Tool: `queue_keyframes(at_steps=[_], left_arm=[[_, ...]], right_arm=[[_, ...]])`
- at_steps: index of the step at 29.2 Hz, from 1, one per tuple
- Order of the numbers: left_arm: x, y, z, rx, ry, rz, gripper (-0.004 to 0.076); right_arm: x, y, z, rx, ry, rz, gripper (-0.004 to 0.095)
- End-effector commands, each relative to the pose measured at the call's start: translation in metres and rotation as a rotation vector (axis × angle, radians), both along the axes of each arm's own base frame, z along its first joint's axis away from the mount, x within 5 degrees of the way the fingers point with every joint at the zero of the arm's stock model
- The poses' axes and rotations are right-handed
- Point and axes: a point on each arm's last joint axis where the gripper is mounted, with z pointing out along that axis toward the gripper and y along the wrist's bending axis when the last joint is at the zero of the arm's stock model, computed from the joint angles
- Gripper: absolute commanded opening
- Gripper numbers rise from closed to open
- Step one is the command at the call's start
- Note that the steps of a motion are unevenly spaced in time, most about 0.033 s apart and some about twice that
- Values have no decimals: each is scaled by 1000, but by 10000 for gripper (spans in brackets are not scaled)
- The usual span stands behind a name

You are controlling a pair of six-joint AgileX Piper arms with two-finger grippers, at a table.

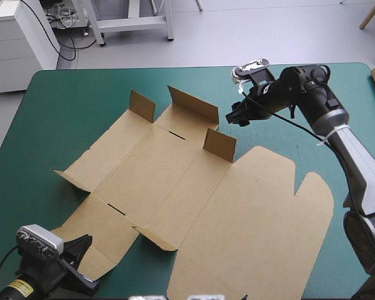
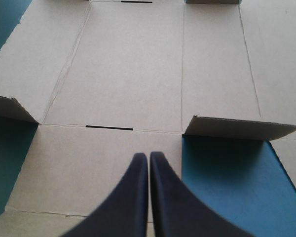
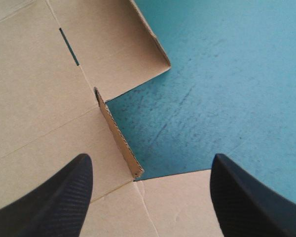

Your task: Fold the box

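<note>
Brown box [image 1: 237, 200] may slide on the worktop [image 1: 69, 100] if the spread right hand [image 3: 150, 158] pushes the upright flap [image 3: 116, 133], since the pressed-together left hand [image 2: 148, 157] grips nothing.

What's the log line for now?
brown cardboard box: flat, few flaps up | left gripper: shut over box | right gripper: open near flaps

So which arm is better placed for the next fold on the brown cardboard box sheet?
Probably right: its black-fingered gripper is open, a small upright brown flap ahead between the fingers. The left gripper is shut over a flat panel.
</note>
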Motion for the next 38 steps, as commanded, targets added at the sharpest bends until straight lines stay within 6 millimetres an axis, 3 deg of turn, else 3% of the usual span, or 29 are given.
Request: queue_keyframes(at_steps=[1, 9, 19, 27, 30, 35, 38], left_arm=[[3, -1, 11, -49, -57, 6, -8], [3, -1, 12, -51, -58, 8, -8], [3, -1, 11, -50, -57, 10, -8], [3, -1, 11, -50, -57, 10, -8], [3, -1, 11, -50, -57, 10, -8], [3, -1, 11, -50, -57, 10, -8], [3, -1, 11, -50, -57, 10, -8]], right_arm=[[3, 7, 11, 60, -67, 54, 628], [28, 22, -36, 38, 12, 179, 628], [39, 27, -71, 5, 117, 234, 628], [44, 33, -84, 56, 148, 242, 608], [43, 33, -87, 47, 165, 261, 458], [42, 33, -90, 39, 182, 284, 0], [41, 34, -90, 42, 185, 283, -11]])
